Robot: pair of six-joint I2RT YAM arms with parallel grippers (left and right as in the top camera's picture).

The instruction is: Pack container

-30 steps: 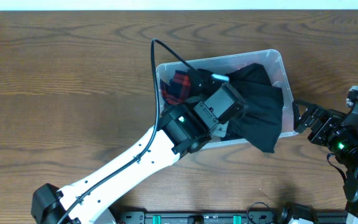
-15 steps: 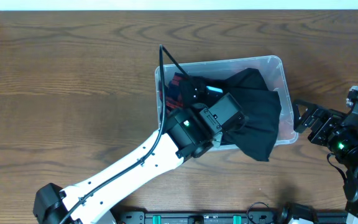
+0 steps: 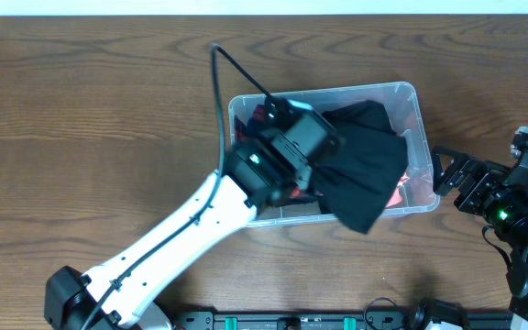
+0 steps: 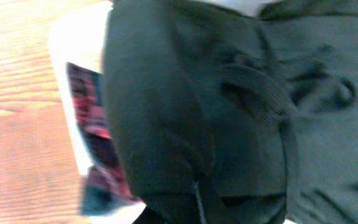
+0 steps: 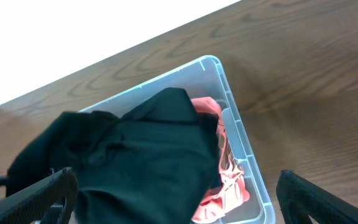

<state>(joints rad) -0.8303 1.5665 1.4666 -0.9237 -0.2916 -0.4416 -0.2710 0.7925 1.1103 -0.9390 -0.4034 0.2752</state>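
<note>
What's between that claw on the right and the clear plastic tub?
Only a thin strip of bare wooden table, as the overhead view shows. The open right gripper sits just off the container, by its right wall.

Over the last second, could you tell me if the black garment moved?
Yes. The black garment has slid left: its corner hanging over the near rim of the tub now sits nearer that rim's middle.
</note>
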